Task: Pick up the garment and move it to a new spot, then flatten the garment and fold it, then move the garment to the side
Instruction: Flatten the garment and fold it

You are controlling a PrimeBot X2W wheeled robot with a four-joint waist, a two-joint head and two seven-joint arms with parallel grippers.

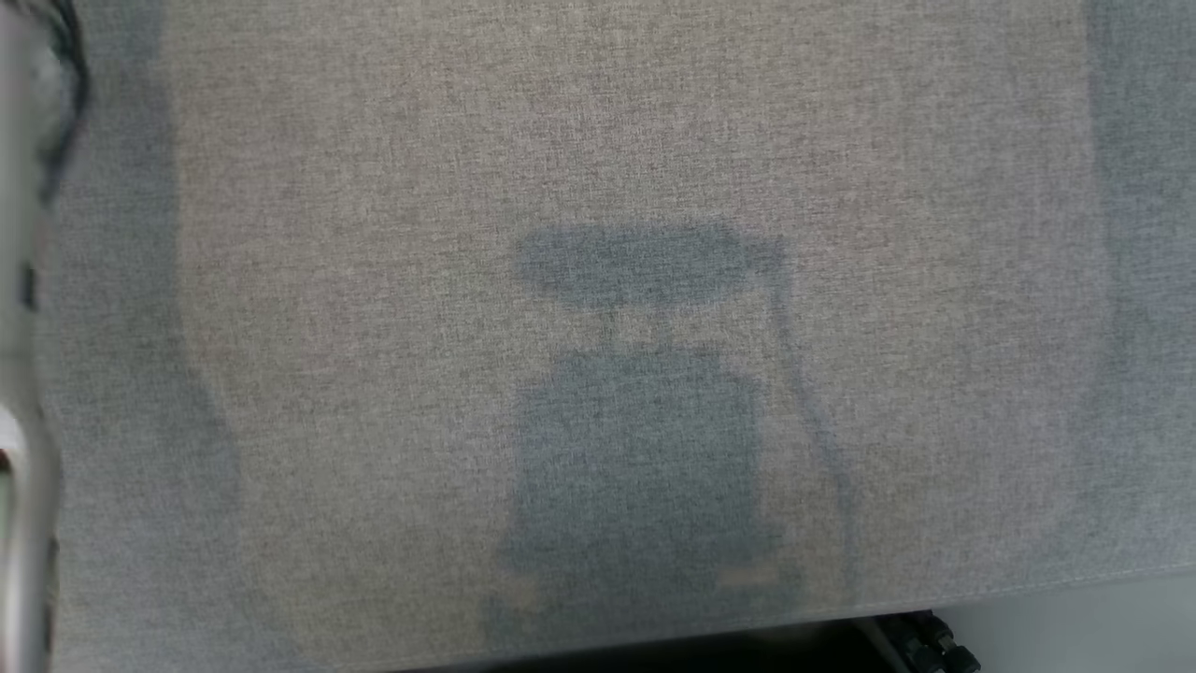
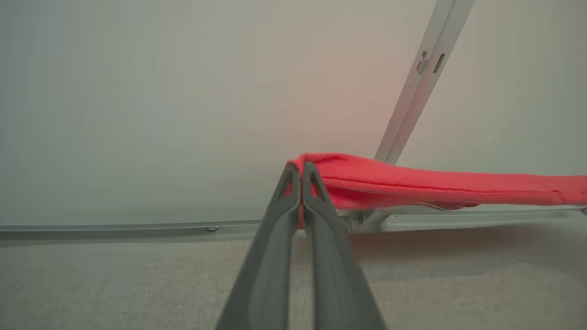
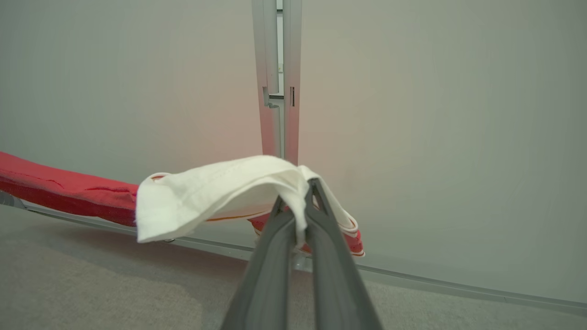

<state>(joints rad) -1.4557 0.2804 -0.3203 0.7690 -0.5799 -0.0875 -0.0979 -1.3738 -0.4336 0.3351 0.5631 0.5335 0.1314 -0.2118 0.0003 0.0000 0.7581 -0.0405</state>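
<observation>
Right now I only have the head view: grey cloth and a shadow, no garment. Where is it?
Observer: In the left wrist view, the left end effector is shut on one end of the red garment and holds it above the grey surface.
Operator: And the right side?
Observer: In the right wrist view, the right end effector is shut on the other end. White fabric of the garment drapes over its fingertips there.
Operator: Slack or taut?
Observer: Between the two grips it runs as a fairly straight red band with little sag. Only the white flap hangs loose.
</observation>
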